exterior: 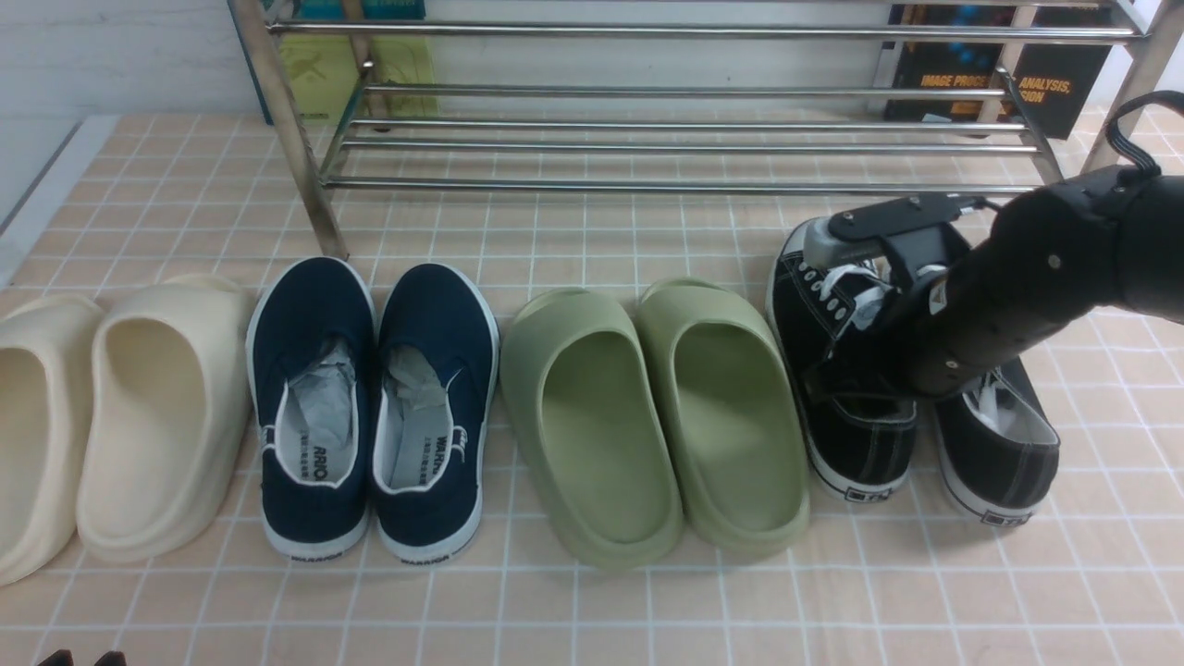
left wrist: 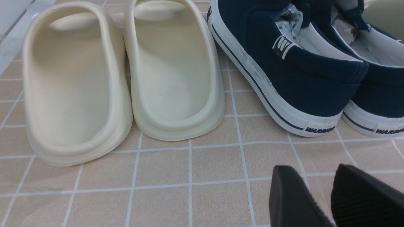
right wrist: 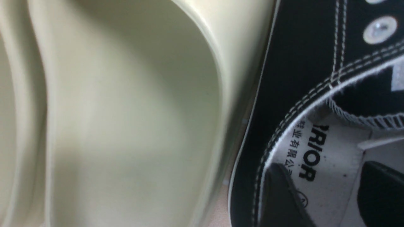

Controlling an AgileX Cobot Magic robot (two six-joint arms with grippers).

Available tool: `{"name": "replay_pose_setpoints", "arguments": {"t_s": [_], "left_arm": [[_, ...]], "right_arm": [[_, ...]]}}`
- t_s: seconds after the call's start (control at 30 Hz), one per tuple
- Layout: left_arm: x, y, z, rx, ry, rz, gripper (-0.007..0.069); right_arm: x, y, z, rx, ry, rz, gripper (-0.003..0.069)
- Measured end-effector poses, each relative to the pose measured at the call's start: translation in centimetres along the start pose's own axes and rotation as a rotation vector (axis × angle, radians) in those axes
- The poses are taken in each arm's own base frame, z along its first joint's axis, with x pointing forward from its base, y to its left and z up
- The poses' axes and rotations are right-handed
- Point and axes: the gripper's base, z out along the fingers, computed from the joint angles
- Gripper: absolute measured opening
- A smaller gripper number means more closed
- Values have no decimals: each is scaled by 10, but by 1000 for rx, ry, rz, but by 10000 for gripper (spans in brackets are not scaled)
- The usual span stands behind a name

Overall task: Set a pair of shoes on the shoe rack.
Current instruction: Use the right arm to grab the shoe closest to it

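Inside the black sneaker (exterior: 856, 435) beside green slipper (exterior: 721, 407) | right pincer (right wrist: 325, 198) | jaws apart, holding nothing.

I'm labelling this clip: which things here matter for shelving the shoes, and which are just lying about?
Job: black canvas lace-up sneakers; shiny steel bar rack.
Lying about: navy canvas slip-ons; green foam slippers; cream foam slippers; books behind rack.

Lit brightly and evenly, with soft shadows. Glinted on the shoe rack (exterior: 684, 30) bars at the top. Looked blurry in the right wrist view.
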Motion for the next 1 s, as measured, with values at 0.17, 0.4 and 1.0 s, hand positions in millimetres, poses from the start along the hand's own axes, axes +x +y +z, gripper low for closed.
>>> {"name": "replay_pose_setpoints", "arguments": {"t_s": [0.17,0.4,1.0], "left_arm": [[0,0,0,0,0,0,239],[0,0,0,0,0,0,239],[0,0,0,0,0,1,239]], "right_arm": [[0,0,0,4,-1,-7,458],[-8,1,-7,6,21,-11,474],[-9,9,30,-62,107,99,95]]}}
